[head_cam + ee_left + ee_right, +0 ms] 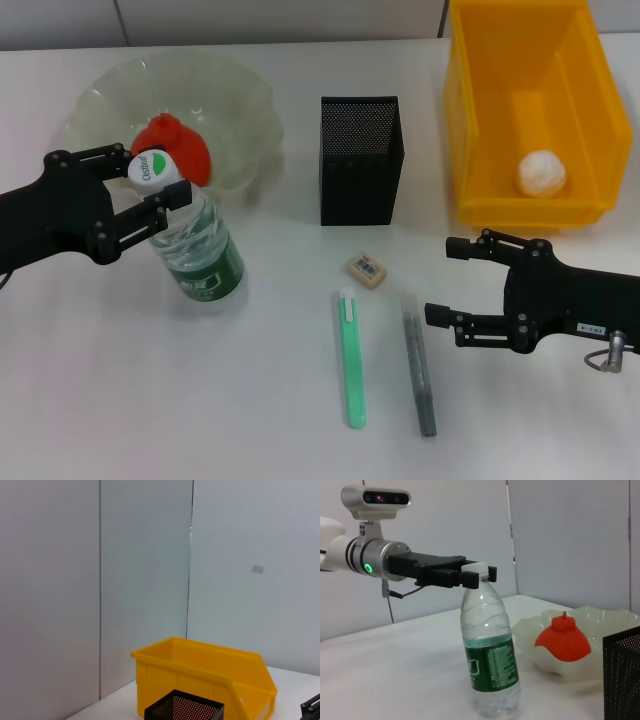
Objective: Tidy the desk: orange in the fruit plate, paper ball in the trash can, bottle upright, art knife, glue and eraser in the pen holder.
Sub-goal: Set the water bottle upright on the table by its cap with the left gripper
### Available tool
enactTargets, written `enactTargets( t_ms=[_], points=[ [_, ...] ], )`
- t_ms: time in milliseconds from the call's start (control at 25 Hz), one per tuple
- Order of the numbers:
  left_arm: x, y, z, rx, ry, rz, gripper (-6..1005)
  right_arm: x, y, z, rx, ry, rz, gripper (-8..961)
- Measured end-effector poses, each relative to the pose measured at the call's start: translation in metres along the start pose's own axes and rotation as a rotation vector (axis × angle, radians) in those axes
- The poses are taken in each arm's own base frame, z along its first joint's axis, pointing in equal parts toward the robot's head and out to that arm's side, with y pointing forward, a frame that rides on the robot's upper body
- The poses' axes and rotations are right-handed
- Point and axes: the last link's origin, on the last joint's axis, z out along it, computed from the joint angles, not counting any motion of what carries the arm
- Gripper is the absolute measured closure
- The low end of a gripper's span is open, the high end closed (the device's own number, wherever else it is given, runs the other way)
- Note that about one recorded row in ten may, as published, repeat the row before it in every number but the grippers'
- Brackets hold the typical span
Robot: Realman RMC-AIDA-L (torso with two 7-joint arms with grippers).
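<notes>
A clear bottle (197,252) with a green label stands upright on the table, also in the right wrist view (490,655). My left gripper (155,172) is shut on its white cap, seen side-on in the right wrist view (476,576). The orange (171,146) lies in the pale fruit plate (240,110). The paper ball (541,172) lies in the yellow bin (480,120). The eraser (366,270), green art knife (351,358) and grey glue stick (418,362) lie in front of the black mesh pen holder (360,160). My right gripper (440,281) is open and empty, just right of the glue stick.
The yellow bin (200,675) and pen holder (184,709) also show in the left wrist view. The plate (605,625), orange (563,639) and pen holder (622,675) stand to the right of the bottle in the right wrist view. A grey partition wall stands behind the table.
</notes>
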Motion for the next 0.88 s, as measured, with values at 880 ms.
enactTargets(
  t_ms=[880],
  points=[
    [-0.0066, -0.004, 0.0017, 0.039, 0.009, 0.056, 513, 0.0001, 0.0011, 0.0014, -0.016, 0.009, 0.017, 110]
  ],
)
